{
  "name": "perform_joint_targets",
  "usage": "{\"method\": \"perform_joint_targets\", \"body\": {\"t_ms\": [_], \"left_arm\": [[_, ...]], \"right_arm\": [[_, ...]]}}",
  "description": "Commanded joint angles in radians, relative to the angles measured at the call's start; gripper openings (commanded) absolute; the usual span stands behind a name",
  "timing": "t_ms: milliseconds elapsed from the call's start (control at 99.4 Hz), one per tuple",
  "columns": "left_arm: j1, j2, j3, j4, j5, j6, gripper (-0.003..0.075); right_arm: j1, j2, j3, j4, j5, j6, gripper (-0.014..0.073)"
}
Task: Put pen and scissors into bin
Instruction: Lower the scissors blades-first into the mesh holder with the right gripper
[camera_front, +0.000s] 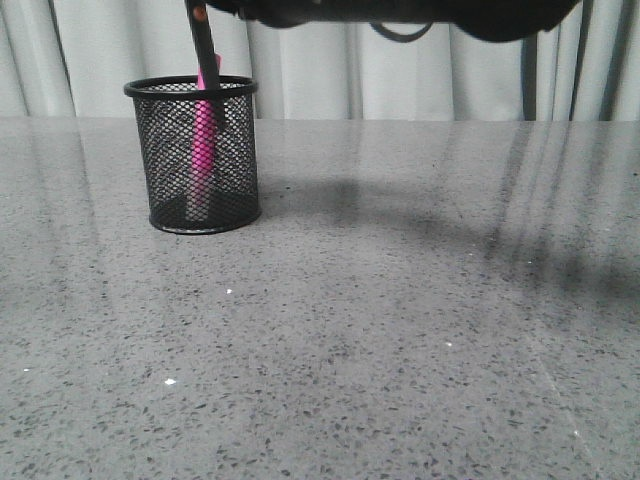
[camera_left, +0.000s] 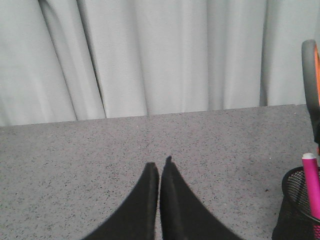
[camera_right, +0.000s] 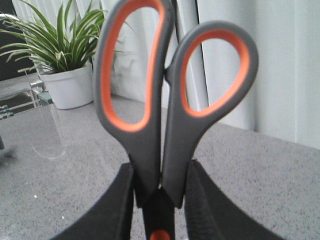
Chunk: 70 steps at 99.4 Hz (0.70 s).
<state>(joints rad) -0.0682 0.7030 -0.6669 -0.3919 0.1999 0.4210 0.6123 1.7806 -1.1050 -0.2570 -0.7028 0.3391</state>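
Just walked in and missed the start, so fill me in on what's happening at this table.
The right hand is clamped on the scissors just below their orange-lined handles, holding them upright with the blades pointing down into the bin. The front view shows the dark blades already past the rim, so the scissors are going in but not yet released. The pen already stands inside the bin. The left hand is shut on nothing, high over the grey table beside the bin.
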Motion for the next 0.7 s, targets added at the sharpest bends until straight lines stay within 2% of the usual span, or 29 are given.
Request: {"method": "perform_joint_targets", "body": {"t_ms": [0, 694], "left_arm": [[0.0, -0.003, -0.029, -0.01, -0.071, -0.004, -0.0021], [0.0, -0.003, -0.029, -0.01, -0.071, -0.004, -0.0022]], "right_arm": [[-0.006, -0.04, -0.024, 0.001, -0.107, -0.013, -0.0069], [-0.006, -0.032, 0.091, 0.001, -0.178, -0.013, -0.0069]]}}
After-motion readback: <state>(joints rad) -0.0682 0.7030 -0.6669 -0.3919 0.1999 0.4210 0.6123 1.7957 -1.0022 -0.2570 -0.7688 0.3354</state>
